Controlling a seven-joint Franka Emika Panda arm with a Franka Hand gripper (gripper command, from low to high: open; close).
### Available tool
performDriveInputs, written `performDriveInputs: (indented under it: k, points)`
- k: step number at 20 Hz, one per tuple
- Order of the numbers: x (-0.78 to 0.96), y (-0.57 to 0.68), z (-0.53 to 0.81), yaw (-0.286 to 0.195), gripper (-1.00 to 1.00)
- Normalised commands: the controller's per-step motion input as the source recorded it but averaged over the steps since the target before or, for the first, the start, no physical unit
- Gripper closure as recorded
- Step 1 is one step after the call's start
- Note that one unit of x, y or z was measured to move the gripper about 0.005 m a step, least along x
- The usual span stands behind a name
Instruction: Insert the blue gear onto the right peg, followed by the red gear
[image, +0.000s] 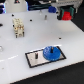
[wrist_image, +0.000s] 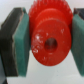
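Note:
The blue gear (image: 51, 52) lies flat on the right part of the pale, black-framed plate (image: 33, 62), and the right peg (image: 51, 48) stands thin and dark through its hub. The plate's shorter pin (image: 36, 55) stands bare to the exterior view's left of it. My gripper (image: 66, 17) is high at the back right, well away from the plate, shut on the red gear (image: 65, 15). In the wrist view the red gear (wrist_image: 47, 30) sits clamped between the teal pads (wrist_image: 22, 47) of my gripper (wrist_image: 48, 44).
A pale block-like stand (image: 18, 27) sits on the white table (image: 20, 50) at the exterior view's left. Small dark items (image: 45, 17) lie near the back. The table's front edge (image: 75, 72) runs close in front of the plate's right corner.

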Motion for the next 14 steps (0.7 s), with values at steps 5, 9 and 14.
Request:
performDriveInputs:
  k: [5,9,14]
  points:
    - [0.80,-0.19,0.39,0.000,1.00]
    - [0.81,-0.14,0.33,0.000,1.00]
    - [0.80,-0.16,0.27,0.000,1.00]
